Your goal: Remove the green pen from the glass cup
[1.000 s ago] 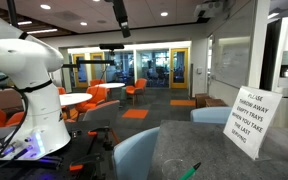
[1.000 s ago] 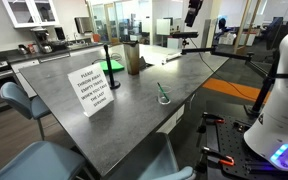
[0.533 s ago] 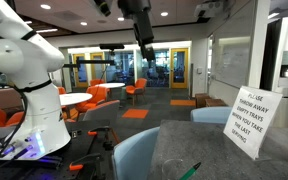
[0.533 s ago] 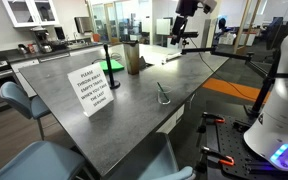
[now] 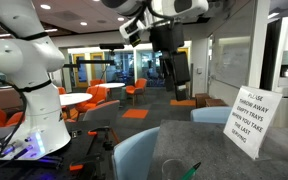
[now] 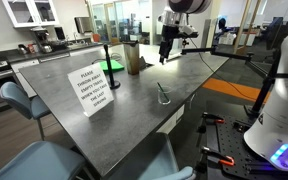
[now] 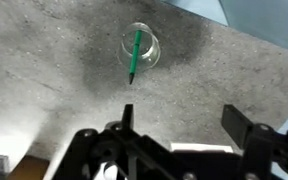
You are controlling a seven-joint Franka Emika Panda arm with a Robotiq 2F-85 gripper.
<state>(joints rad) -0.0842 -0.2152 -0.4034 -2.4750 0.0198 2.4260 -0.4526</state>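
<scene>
Green pen (image 7: 134, 57) inside glass cup (image 7: 155, 46)

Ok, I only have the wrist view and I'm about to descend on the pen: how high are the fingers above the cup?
Observer: In an exterior view the fingers hang high over the table, far above the glass cup.
Operator: Anything standing nearby that I could hit?
Observer: A white paper sign stands on the table, well apart from the cup.
Operator: Anything else?
Observer: A dark container stands farther back, also apart from it.
</scene>
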